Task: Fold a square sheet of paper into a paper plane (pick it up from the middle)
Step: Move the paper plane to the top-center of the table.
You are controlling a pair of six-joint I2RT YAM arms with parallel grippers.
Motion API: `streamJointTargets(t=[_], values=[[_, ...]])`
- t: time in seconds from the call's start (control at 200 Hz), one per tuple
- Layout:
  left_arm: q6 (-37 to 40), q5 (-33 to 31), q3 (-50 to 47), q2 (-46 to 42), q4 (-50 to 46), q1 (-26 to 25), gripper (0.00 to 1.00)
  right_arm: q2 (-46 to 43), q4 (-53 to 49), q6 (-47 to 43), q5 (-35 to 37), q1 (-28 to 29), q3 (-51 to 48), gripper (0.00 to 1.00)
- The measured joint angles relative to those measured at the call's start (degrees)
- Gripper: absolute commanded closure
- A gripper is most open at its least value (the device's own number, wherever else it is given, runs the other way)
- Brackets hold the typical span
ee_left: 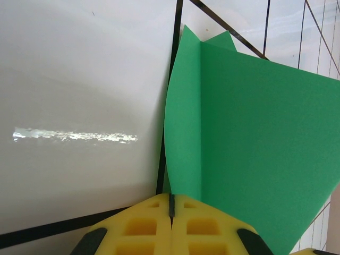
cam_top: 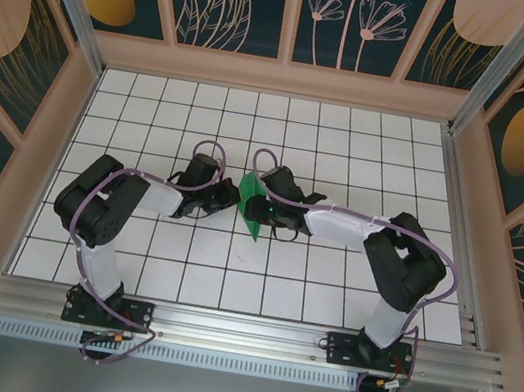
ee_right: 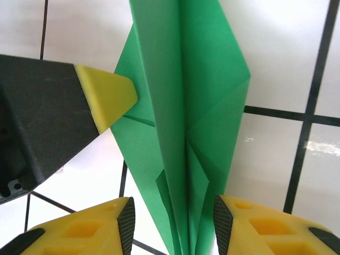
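Right wrist view puts the thin, bright green paper plane [ee_right: 180,106], a part-folded pointed dart with a centre ridge, straight ahead of the right claw [ee_right: 172,226], with its folded layers running down between the two black pads. That claw stands part-open astride the ridge. A gap shows beside one pad, while the other lies at the paper's edge, touching or just short; I cannot tell which. The left claw [ee_left: 171,210] is clamped tight on one edge of the paper. The layers are caught in the seam between its yellow fingers, and the rest fans out ahead of it. From above, the plane [cam_top: 252,205] hangs between both claws, over the middle of the white gridded desk [cam_top: 225,291].

The risk, as I judge it, is a crooked crease: if the right claw pinches with the ridge off-centre, the layers would be pressed askew. With two holds on such thin paper, any pull apart could tear it or drag it out of the left claw's narrow bite. A push together would buckle a wing.

Some of the paper is hidden. The ridge's near end drops out of frame below the right claw's pads, and both wrist views crop the paper's outline. From above, the arms cover most of it, so whether it touches the desk is unclear.
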Motion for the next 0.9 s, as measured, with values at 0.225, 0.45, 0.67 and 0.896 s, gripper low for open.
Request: streamJointTargets(t=[0.225, 0.45, 0.67, 0.896], values=[[0.02, 0.00, 0.00, 0.00, -0.02, 0.00, 1.00, 2.12, 0.28, 0.00, -1.09, 0.00, 0.31, 0.57], [0.17, 0.00, 0.00, 0.00, -0.02, 0.00, 1.00, 3.98, 0.17, -1.14, -1.18, 0.02, 1.60, 0.67], [0.17, 0.00, 0.00, -0.04, -0.20, 0.00, 1.00, 6.32, -0.42, -1.49, 1.16, 0.52, 4.90, 0.74], [0.31, -0.44, -0.13, -0.63, -1.36, 0.00, 0.94, 8.59, -2.47, -1.75, 5.07, 2.05, 6.75, 0.78]])
